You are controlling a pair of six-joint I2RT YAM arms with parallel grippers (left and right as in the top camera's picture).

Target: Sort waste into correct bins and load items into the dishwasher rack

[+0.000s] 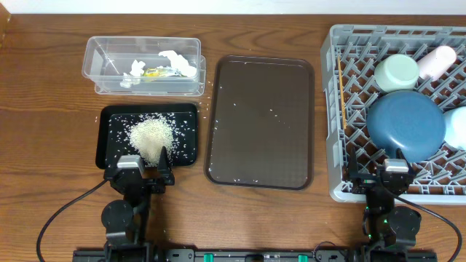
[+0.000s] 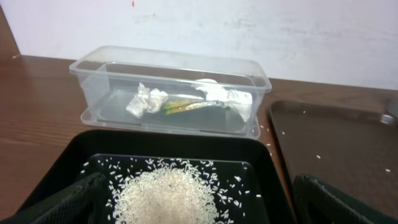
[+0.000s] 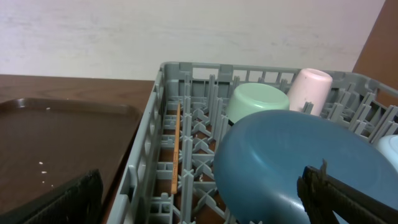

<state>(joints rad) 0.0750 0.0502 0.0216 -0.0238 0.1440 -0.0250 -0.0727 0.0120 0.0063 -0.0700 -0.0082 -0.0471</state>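
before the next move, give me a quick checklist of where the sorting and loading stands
1. Rice pile in the black tray: ok.
2. Brown tray free of rice: not ok, stray grains lie on it.
3. Tissue and wrapper in the clear tub: ok.
4. Plate, mint bowl and pink cup in the rack: ok. The second bowl is also inside, cut off by the picture's edge.
5. Stick in the rack, along the wall nearest the brown tray: ok.
6. Left fingers and right fingers open, holding nothing: ok.
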